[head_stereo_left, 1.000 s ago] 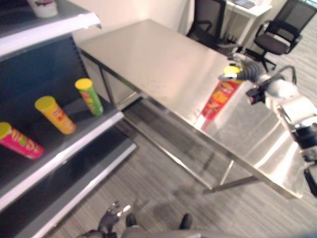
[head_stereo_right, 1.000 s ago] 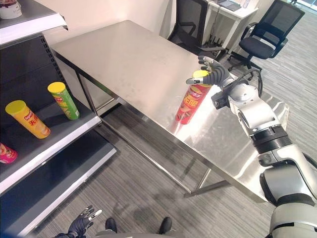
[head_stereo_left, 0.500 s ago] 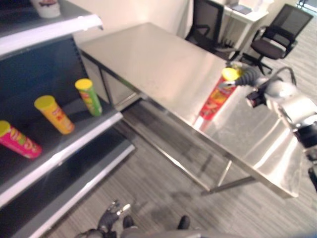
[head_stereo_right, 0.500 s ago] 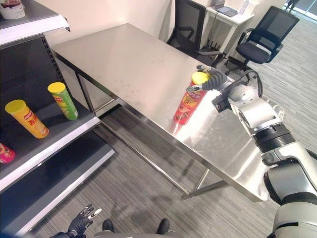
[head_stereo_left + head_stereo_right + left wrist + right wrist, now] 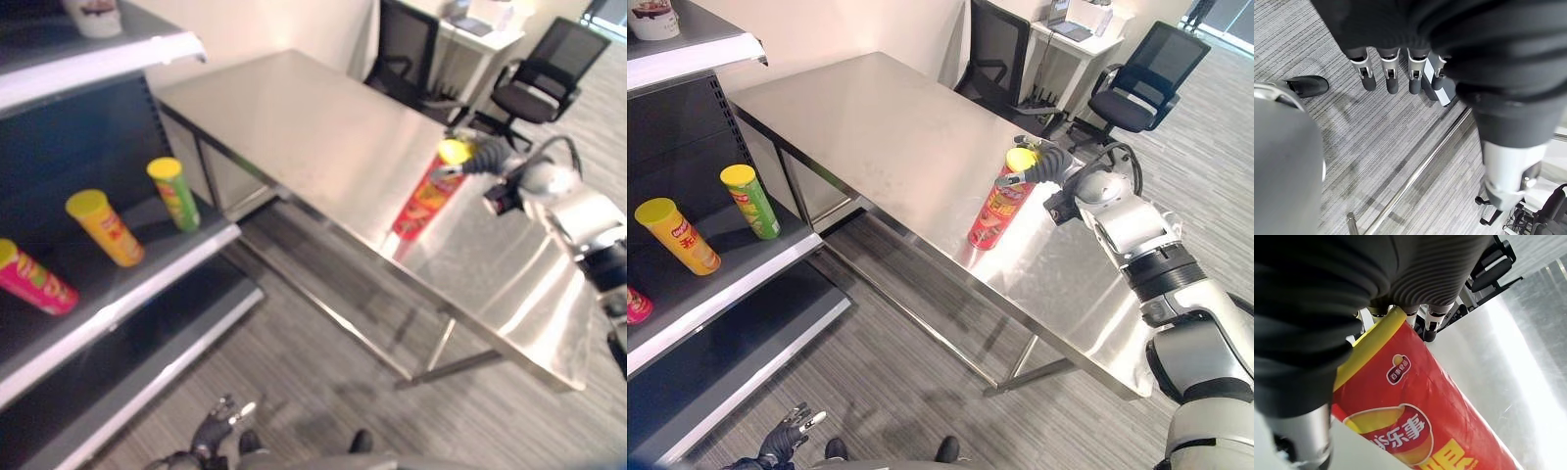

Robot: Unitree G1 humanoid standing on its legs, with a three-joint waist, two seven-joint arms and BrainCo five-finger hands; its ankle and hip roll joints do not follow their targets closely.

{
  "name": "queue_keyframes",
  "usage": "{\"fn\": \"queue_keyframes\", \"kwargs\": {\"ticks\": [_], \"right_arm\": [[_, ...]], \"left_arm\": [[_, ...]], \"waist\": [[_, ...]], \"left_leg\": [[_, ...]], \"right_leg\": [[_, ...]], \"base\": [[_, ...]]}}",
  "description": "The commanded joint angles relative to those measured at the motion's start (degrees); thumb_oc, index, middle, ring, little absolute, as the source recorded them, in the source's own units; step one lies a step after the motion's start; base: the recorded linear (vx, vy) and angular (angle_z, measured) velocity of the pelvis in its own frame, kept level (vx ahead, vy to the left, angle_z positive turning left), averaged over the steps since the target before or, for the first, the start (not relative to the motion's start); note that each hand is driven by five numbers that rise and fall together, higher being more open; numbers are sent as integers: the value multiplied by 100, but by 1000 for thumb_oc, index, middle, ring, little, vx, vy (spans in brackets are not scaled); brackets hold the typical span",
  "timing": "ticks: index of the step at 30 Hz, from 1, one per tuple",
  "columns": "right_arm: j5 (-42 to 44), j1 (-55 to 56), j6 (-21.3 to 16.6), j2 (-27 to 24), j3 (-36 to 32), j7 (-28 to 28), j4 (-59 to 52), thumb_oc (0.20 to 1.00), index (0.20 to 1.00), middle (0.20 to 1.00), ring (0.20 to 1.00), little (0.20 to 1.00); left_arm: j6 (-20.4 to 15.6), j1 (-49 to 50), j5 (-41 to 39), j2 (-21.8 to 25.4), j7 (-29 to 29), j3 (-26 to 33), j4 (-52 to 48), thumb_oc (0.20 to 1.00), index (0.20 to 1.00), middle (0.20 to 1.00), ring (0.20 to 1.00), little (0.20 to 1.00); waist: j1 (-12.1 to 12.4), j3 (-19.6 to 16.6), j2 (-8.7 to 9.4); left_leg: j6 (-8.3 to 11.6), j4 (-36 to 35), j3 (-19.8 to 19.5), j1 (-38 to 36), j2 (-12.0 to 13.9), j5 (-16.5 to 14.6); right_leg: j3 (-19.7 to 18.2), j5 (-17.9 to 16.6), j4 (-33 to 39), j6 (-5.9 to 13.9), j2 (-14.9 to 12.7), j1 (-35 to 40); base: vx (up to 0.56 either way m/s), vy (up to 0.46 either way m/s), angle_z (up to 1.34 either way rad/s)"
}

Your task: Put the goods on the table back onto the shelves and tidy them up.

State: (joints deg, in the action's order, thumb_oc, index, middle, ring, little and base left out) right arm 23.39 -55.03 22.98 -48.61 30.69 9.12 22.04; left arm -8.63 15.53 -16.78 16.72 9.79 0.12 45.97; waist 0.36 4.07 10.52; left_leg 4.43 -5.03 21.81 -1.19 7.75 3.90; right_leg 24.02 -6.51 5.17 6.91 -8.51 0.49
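Up close, the right robot hand clasps the red can's yellow-lidded top.

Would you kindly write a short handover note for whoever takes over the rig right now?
Right hand: at the top of the red can, fingers around its yellow lid; the can stands on the table near the front edge.
Left hand: low by the floor, fingers relaxed, holding nothing.
Shelf: green can, orange can and pink can sit on it.
Left: carry the red can over to the shelf and straighten the row.
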Motion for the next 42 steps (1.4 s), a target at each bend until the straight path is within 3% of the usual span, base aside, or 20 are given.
{"fn": "queue_keyframes", "kwargs": {"ticks": [1,9,12,14,16,17,18,20,21,22,23,27,29,31,32,34,36,37,42], "right_arm": [[-125,-481,152,-44,382,190,306,200,200,200,200,200],[-260,-361,52,-232,55,-103,-122,200,200,200,200,200],[-247,-80,-206,-296,-375,-369,-560,200,200,200,200,200],[-165,62,-425,-344,-602,-523,-949,200,200,200,200,200],[-80,467,-952,-329,-1178,-747,-1506,200,200,200,200,200],[-81,480,-951,-330,-1190,-747,-1512,200,200,200,200,200],[8,582,-1356,-313,-1400,-806,-1942,200,200,200,200,200],[39,667,-1641,-332,-1464,-785,-2385,200,200,200,200,200],[-4,655,-1831,-513,-1389,-721,-2785,200,200,200,200,200],[-48,617,-2077,-696,-1421,-701,-3046,200,200,200,200,200],[-48,616,-2077,-699,-1423,-701,-3046,200,200,200,200,200],[155,1036,-2360,-913,-1668,-592,-3560,200,200,200,200,200],[138,1089,-2404,-943,-1758,-570,-3711,200,200,200,200,200],[174,1040,-2419,-937,-1751,-562,-3754,200,200,200,200,200],[255,969,-2554,-934,-1750,-592,-3822,200,200,200,200,200],[282,934,-2606,-1032,-1766,-568,-3908,200,200,200,200,200],[295,1036,-2631,-1120,-1868,-554,-3990,200,200,200,200,200],[213,1072,-2616,-1170,-1865,-555,-4015,200,200,200,200,200],[-142,1256,-2392,-1200,-1827,-477,-4197,200,200,200,200,200]], "left_arm": [[-114,-170,143,184,8,28,-114,1000,1000,1000,1000,1000],[-143,-183,154,190,-23,89,-123,1000,1000,1000,1000,1000],[-174,-184,196,190,-35,104,-155,1000,1000,1000,1000,1000],[-190,-186,199,187,-43,118,-195,1000,1000,1000,1000,1000],[-201,-195,252,197,-30,123,-289,1000,1000,1000,1000,1000],[-201,-196,252,203,-30,120,-290,1000,1000,1000,1000,1000],[-186,-190,268,221,4,132,-369,1000,1000,1000,1000,1000],[-168,-250,257,243,50,171,-329,1000,1000,1000,1000,1000],[-150,-274,248,266,95,162,-352,1000,1000,1000,1000,1000],[-138,-363,267,325,101,63,-336,1000,1000,1000,1000,1000],[-138,-367,267,324,101,61,-335,1000,1000,1000,1000,1000],[-113,-436,256,304,122,8,-158,1000,1000,1000,1000,1000],[-114,-371,312,222,119,36,-70,1000,1000,1000,1000,1000],[-116,-324,344,200,124,42,-56,1000,1000,1000,1000,1000],[-102,-226,348,199,138,82,-81,1000,1000,1000,1000,1000],[-113,-151,406,199,175,100,-94,1000,1000,1000,1000,1000],[-111,-153,399,143,223,138,-55,1000,1000,1000,1000,1000],[-103,-121,391,96,257,209,17,1000,1000,1000,1000,1000],[-83,117,341,-16,352,454,-94,1000,1000,1000,1000,1000]], "waist": [[103,203,-49],[64,205,5],[47,215,6],[39,225,1],[48,258,-33],[50,245,-25],[80,264,-54],[121,263,-74],[169,269,-100],[222,290,-174],[222,279,-175],[294,161,-176],[463,106,-117],[540,110,-95],[741,221,-83],[847,369,-129],[823,483,-170],[778,513,-146],[658,428,-169]], "left_leg": [[375,3,134,-23,240,188],[330,3,140,-32,182,144],[282,3,140,-22,128,106],[256,3,145,-24,102,81],[186,3,115,-19,22,13],[182,3,115,1,18,24],[137,3,113,4,-48,-6],[102,3,100,32,-85,3],[87,3,64,48,-70,41],[36,3,-46,90,12,121],[36,3,-47,109,15,131],[67,3,-346,250,165,301],[222,3,-530,400,268,509],[313,3,-624,504,344,646],[517,3,-848,741,547,942],[658,3,-1015,960,716,1223],[671,4,-731,1113,870,1409],[637,94,-374,1027,986,1361],[643,709,-379,428,1204,855]], "right_leg": [[-28,-22,-17,345,-140,509],[-73,-75,-17,369,-173,489],[-115,-145,-17,406,-224,444],[-145,-198,-17,432,-260,421],[-192,-310,-17,493,-351,370],[-192,-317,-17,489,-355,350],[-183,-482,-17,559,-450,323],[-140,-565,-62,586,-509,301],[-133,-531,-256,580,-547,299],[-260,-197,-847,543,-482,252],[-260,-202,-848,538,-479,233],[-925,444,-1044,386,-41,420],[-772,690,-599,172,184,760],[-648,731,-424,104,321,861],[-439,760,-148,-10,583,943],[-185,717,-17,-77,723,985],[140,659,-17,-102,688,953],[264,600,-17,-85,601,899],[570,354,-17,-55,216,722]], "base": [[0,0,0],[-2,5,0],[-20,48,-2],[-16,50,-6],[-19,67,-14],[-26,78,-6],[-39,67,-6],[-67,55,-10],[-138,10,-3],[-125,-1,4],[-101,-14,13],[-69,-80,41],[-103,-212,56],[-148,-241,46],[-217,-314,37],[-274,-269,76],[-287,-42,155],[-261,39,94],[-199,98,31]]}}
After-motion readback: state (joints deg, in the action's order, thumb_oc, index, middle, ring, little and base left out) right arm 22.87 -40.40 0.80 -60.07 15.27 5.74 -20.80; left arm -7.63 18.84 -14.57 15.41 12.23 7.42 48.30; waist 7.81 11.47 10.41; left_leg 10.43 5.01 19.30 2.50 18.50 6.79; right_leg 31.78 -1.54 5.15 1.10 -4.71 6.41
